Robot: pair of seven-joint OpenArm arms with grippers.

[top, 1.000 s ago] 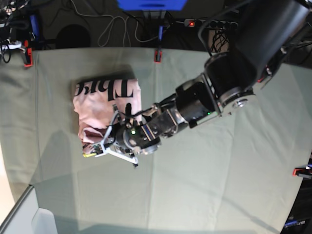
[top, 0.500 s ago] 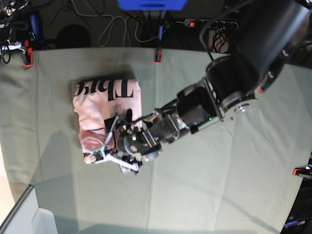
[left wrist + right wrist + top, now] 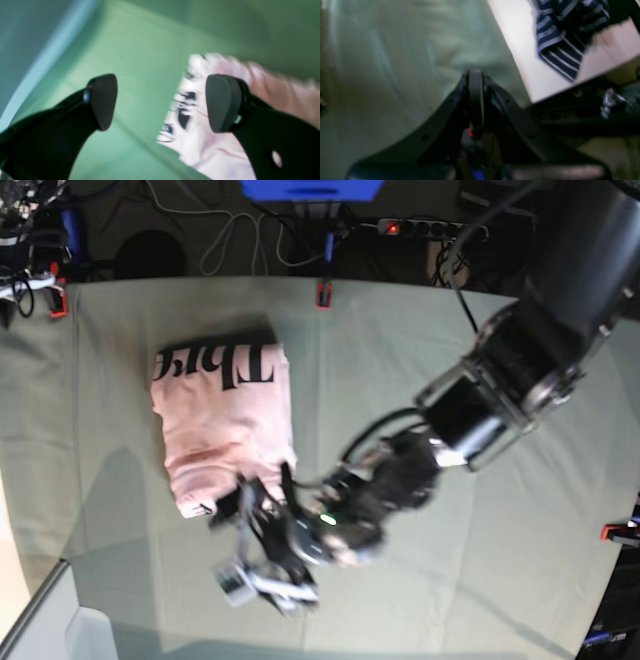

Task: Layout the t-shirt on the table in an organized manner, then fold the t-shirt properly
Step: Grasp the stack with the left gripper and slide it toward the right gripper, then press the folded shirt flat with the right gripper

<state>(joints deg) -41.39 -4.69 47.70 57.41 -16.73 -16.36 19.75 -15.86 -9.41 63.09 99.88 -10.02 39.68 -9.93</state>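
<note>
- The left gripper (image 3: 262, 552) has let go of the t-shirt (image 3: 222, 420) and pulled back; its jaws are wide apart and empty.
- The t-shirt lies folded on the surface (image 3: 480, 560).
- The right gripper (image 3: 475, 82) has its jaws closed on nothing.

The t-shirt (image 3: 222, 430) is showing pale pink with black serif lettering along its far edge. The tabletop (image 3: 480, 560) is wearing pale grey-green cloth. A red clamp (image 3: 323, 293) is sitting at its far edge. The left pincer (image 3: 160, 105) is showing matte black pads.
</note>
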